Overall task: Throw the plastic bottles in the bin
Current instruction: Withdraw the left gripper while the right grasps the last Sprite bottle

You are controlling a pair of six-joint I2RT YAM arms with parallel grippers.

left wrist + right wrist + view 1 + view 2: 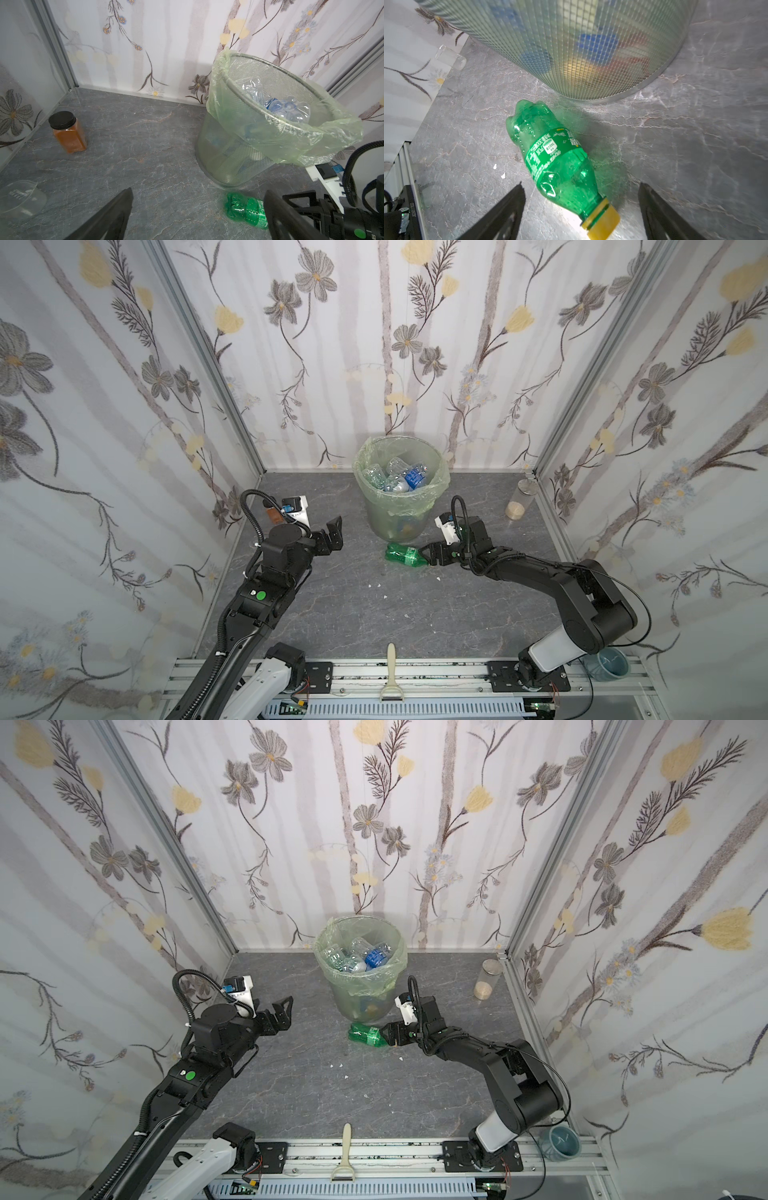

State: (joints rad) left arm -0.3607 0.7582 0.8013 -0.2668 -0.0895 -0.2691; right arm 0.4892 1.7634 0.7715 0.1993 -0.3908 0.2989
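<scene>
Plastic bottles fill the bin at upper centre of both top views, and one green bottle is left out, lying on its side on the grey table just below the bin's foot; now across from the left.

Left of centre, the left gripper is held above the table, jaws spread wide and empty, well apart from the bottle; my read is that it's parked there to leave the lane free. Its wrist view gives what the top views barely offer: an amber jar with a black lid standing near the wall, not our business; also the bin's wire mesh and the bag folded over its rim.

Centre: the green bottle turns its cap toward the right arm; it's near the bin, though I can't tell whether they touch.

On to the right gripper, down at that cap end; the top views hide the gap, but the right wrist view settles it: fingers apart on either side of the neck and yellow cap, no contact, nothing gripped yet; low because the bottle lies flat, I'd judge. That view also shows coloured shapes through the mesh, low in the bin.

Far right, a clear cylinder stands by the wall.
</scene>
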